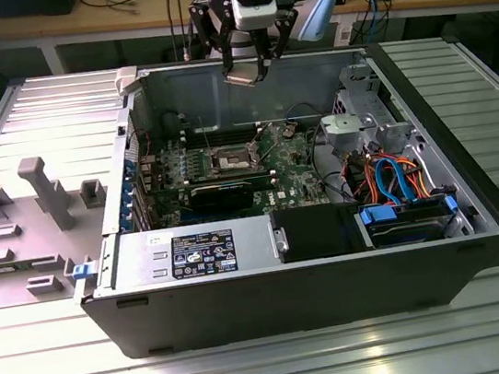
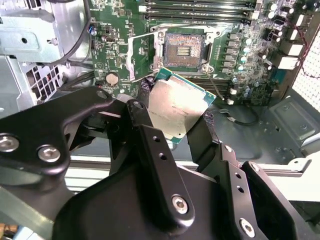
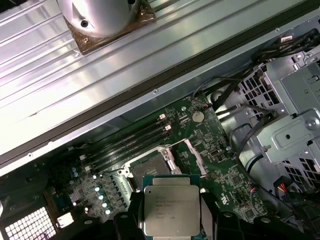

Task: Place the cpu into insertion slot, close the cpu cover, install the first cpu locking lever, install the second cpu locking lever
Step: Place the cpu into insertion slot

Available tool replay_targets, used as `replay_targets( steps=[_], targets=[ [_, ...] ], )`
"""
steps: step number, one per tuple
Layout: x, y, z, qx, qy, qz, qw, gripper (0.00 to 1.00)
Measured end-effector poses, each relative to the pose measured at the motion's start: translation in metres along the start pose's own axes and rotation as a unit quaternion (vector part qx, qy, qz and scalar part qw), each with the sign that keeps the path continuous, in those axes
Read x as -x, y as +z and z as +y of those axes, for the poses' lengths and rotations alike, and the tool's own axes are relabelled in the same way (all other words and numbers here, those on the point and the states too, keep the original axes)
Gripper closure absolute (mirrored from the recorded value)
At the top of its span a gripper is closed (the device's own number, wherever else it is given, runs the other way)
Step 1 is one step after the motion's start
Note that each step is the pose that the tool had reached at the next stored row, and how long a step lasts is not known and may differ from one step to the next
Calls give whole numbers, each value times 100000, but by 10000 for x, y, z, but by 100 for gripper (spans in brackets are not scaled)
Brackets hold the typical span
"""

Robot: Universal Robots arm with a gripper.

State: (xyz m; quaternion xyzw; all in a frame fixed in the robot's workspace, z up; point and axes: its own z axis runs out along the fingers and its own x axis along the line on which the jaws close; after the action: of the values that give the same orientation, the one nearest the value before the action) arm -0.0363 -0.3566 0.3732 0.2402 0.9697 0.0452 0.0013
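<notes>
My gripper (image 1: pixel 245 68) hangs high above the open computer case, shut on the cpu (image 1: pixel 244 78), a flat square chip with a silvery top. In the second wrist view the cpu (image 2: pixel 175 107) sits between the two black fingers (image 2: pixel 142 125), and my gripper (image 2: pixel 172 120) is well above the board. Below it the insertion slot (image 2: pixel 182 50) lies bare, dark centre showing, and the cpu cover (image 2: pixel 141 55) is swung open beside it. The first wrist view shows the cpu (image 3: pixel 171 210) in my gripper (image 3: pixel 171 217), hovering near the insertion slot (image 3: pixel 150 167). In the exterior view the insertion slot (image 1: pixel 232 160) lies mid-board.
A long black expansion card (image 1: pixel 220 191) lies in front of the socket, with memory slots (image 2: pixel 200 6) on its other side. A labelled power supply (image 1: pixel 193 251), a drive bay with blue and orange cables (image 1: pixel 398 183) and the case walls (image 1: pixel 218 94) surround the board. A grey fixture tray (image 1: pixel 31 218) sits at the exterior view's left.
</notes>
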Motion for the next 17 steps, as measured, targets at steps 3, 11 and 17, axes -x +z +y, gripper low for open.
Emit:
replay_targets(
  steps=[3, 11, 17],
  targets=[
    [0, 0, 0, 16, 806, -71, 99997, 46],
    [-2, 0, -1, 36, 1951, -176, 99981, 46],
    [-2, 0, -1, 43, 2317, -206, 99973, 46]
  ],
)
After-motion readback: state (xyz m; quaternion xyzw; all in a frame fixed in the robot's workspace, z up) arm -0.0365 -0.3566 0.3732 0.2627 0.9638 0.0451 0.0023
